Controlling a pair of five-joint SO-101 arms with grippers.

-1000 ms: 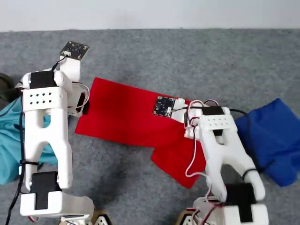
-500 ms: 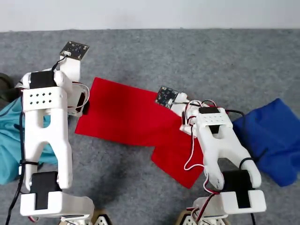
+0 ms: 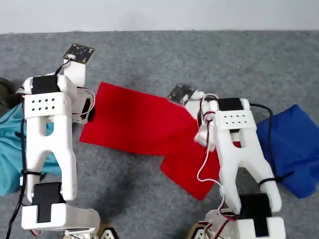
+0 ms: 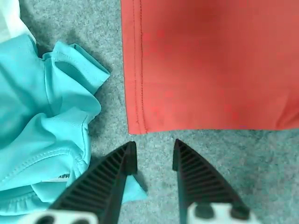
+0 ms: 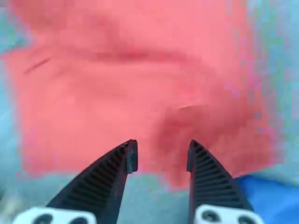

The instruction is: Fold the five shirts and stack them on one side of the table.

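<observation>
A red shirt (image 3: 134, 119) lies spread flat in the middle of the grey table, one part running toward the near edge (image 3: 192, 174). My left gripper (image 4: 153, 149) is open just off the red shirt's (image 4: 210, 65) hemmed corner, with a crumpled teal shirt (image 4: 42, 116) beside it. In the high view the left arm (image 3: 47, 104) stands at the red shirt's left edge. My right gripper (image 5: 161, 156) is open, low over the red shirt (image 5: 131, 84) near its edge. A blue shirt (image 3: 294, 147) lies bunched at the right.
The teal shirt (image 3: 10, 149) is heaped at the table's left edge, with a dark green cloth (image 3: 5, 92) behind it. A strip of blue cloth (image 5: 261, 196) lies close to the right gripper. Bare grey table (image 3: 199, 55) stretches along the far side up to the white wall.
The right arm's wrist has swung toward the far side of the table over the red shirt. The left arm and the shirts have kept still.
</observation>
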